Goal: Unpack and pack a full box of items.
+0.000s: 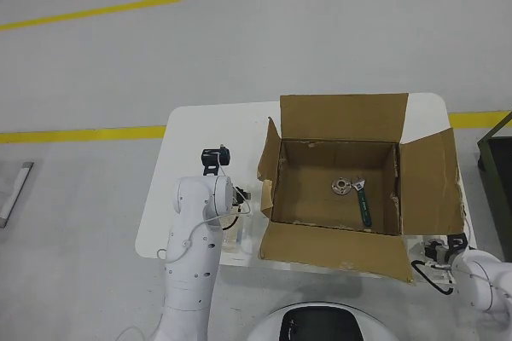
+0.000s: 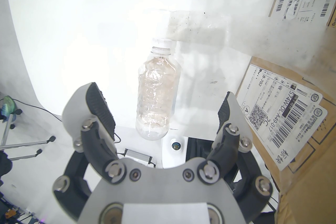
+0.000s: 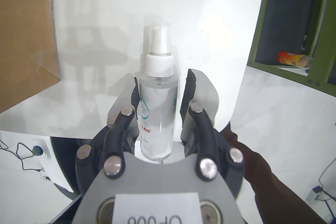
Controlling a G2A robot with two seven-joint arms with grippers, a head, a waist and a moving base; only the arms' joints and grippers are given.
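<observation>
One clear bottle (image 2: 155, 93) is lying left of the one box (image 1: 341, 247), long axis near-far, cap far. Left claw (image 2: 161, 92) is hanging spread apart; right claw (image 3: 162, 78) is open around one spray bottle (image 3: 157, 114).

- A white table (image 1: 188, 170) with rounded corners stands on a grey floor.
- A yellow line (image 1: 68, 135) on the floor meets the table on both sides.
- A green cabinet (image 3: 258, 51) stands near the table's right end, with an orange container (image 3: 290, 58) lying inside.
- A grey bar (image 1: 13, 194) lies on the floor, well left of the table.
</observation>
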